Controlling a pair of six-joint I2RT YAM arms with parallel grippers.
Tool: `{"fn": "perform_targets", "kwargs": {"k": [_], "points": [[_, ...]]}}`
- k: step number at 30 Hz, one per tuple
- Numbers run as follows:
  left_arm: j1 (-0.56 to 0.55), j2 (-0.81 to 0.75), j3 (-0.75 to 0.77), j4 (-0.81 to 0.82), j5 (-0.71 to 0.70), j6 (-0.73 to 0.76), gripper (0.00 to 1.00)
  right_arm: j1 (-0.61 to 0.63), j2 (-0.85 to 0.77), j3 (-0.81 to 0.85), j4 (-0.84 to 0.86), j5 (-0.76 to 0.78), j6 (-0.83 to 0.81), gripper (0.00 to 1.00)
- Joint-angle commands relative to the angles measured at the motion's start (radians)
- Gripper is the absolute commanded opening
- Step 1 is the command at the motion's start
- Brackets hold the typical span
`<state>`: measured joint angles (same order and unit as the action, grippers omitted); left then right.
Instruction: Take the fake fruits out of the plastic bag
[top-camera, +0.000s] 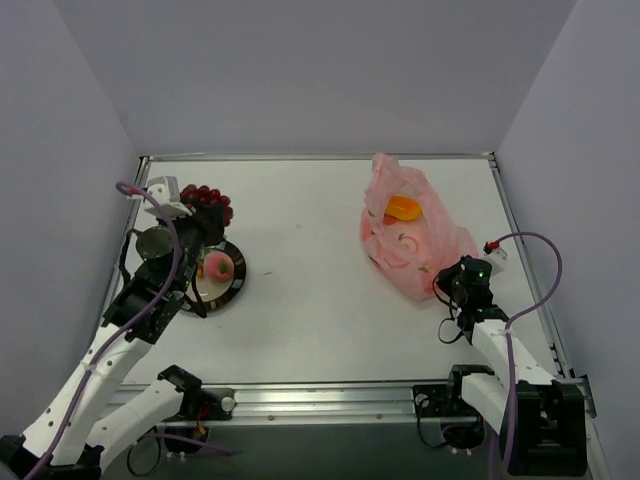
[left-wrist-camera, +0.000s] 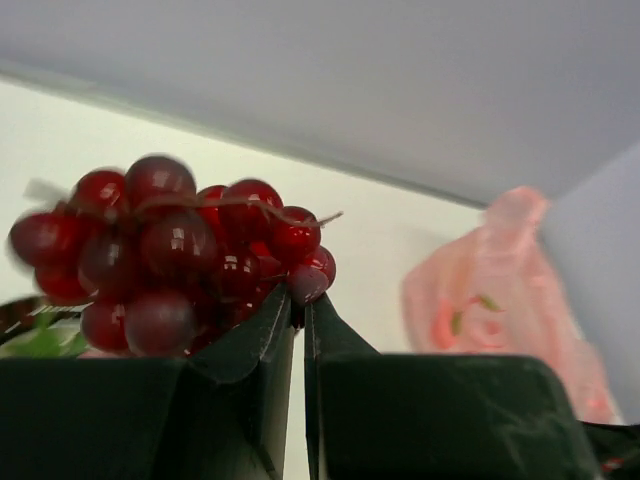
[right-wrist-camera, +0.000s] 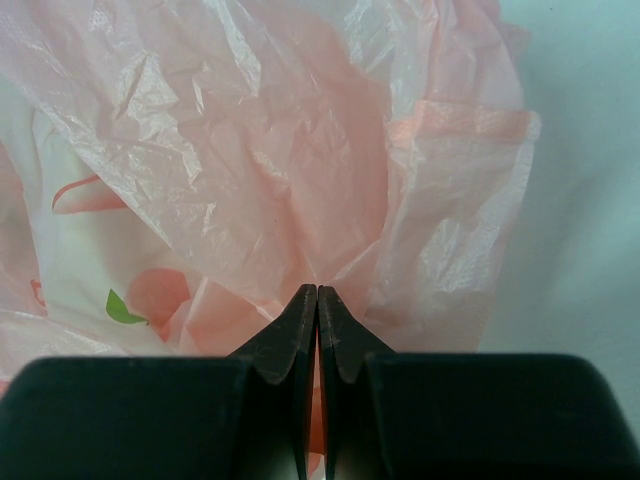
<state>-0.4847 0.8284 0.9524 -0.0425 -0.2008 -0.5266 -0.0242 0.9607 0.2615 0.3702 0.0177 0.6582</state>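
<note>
Pink, thin, crinkled film fills the right wrist view; this is the plastic bag (right-wrist-camera: 250, 150), which is seen from above standing crumpled on the right half of the tabletop (top-camera: 310, 310); a peach-coloured print with a small green leaf is shown on its side. Its near edge is gripped by the right gripper (right-wrist-camera: 317, 292), whose jaws are pressed together with a fold of the film pinched at their tips. In the top view an orange fruit (top-camera: 403, 208) is seen in the upper part of the bag, at or just inside its mouth; whether it is fully enclosed cannot be told.

On the left half of the tabletop a round, dark-rimmed plate (top-camera: 236, 295) is set, well apart from the bag; a pink-red fruit (top-camera: 218, 265) is resting on it, outside the bag. Just beyond the plate, towards the far left corner, a bunch of dark red grapes (left-wrist-camera: 170, 260) is found at the tips of the left gripper (left-wrist-camera: 298, 292); the jaws are drawn almost fully together, with only a thin slit left between them, and the bunch is pinched at its near edge, one grape lying right against the tips. The left side of the bunch is blurred in the left wrist view; the bunch is held well clear of the tabletop. The bag is seen in the background of that view, to the right and well apart from the grapes.
</note>
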Motion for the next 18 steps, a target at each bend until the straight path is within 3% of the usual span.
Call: {"fn": "perform_targets", "kwargs": {"k": [1,6,18], "points": [[0.041,-0.106,-0.059,-0.279,-0.205,0.008,0.02,0.006,0.001,0.005,0.024,0.001,-0.011,0.00],[0.110,-0.140,-0.127,-0.399,-0.360,-0.105,0.02,0.010,0.019,0.010,0.032,0.004,-0.012,0.00],[0.167,-0.098,-0.214,-0.448,-0.442,-0.260,0.02,0.046,0.026,0.016,0.030,0.024,-0.017,0.00]]}}
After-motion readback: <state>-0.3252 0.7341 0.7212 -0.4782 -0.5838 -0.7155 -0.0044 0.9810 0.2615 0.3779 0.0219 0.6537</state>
